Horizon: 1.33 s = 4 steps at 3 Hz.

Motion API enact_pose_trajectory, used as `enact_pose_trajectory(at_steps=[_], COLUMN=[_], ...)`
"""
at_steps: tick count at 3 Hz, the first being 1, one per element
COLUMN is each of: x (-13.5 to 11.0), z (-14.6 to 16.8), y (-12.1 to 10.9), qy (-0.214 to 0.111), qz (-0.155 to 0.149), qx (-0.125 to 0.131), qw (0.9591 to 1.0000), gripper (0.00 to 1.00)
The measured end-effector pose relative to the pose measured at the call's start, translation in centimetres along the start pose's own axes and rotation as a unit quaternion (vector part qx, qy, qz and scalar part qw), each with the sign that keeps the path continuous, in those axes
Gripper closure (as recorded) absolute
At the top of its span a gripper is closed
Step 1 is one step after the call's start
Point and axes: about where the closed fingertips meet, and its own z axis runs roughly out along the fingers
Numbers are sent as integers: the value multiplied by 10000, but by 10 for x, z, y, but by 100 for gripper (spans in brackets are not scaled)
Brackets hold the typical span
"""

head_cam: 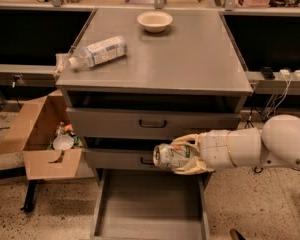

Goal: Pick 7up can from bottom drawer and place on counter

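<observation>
Single camera view of a grey drawer cabinet, seen from the front and above. The gripper [176,157] — cream-coloured, at the end of a white arm [270,144] reaching in from the right — sits in front of the cabinet's middle drawer [115,159], above the open bottom drawer [150,204]. Its fingers [187,139] are closed round the 7up can [166,156], one curving over the top of the can and one passing beneath it. The can lies on its side in this grasp, with its shiny metal end turned to the left and its pale green-and-white label facing the camera. It is clear of the drawer floor, level with the middle drawer's front, and partly covers that drawer's dark handle. The bottom drawer is pulled out toward the camera, showing low side walls and a flat grey floor. The counter [190,64], the flat grey top of the cabinet, carries a clear plastic bottle [97,51] lying on its side near the left edge and a pale bowl [155,20] upright near the back edge — the two well apart. Below the counter, the upper drawer [200,124] shows a dark bar handle at its centre. To the left of the cabinet is an open cardboard box [30,134] holding small items that cannot be identified.
</observation>
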Motion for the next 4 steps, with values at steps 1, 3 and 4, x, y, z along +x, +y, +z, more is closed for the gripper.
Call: enact_pose_trajectory(at_steps=[1,3,4], x=[-5,-25,-24], z=[-6,-61,-80], y=[-12,-104,-191], qy=[-12,13,-59], qz=[30,201,453], qx=[129,658,953], qw=[9999,9976,9944], gripper=[100,100,100])
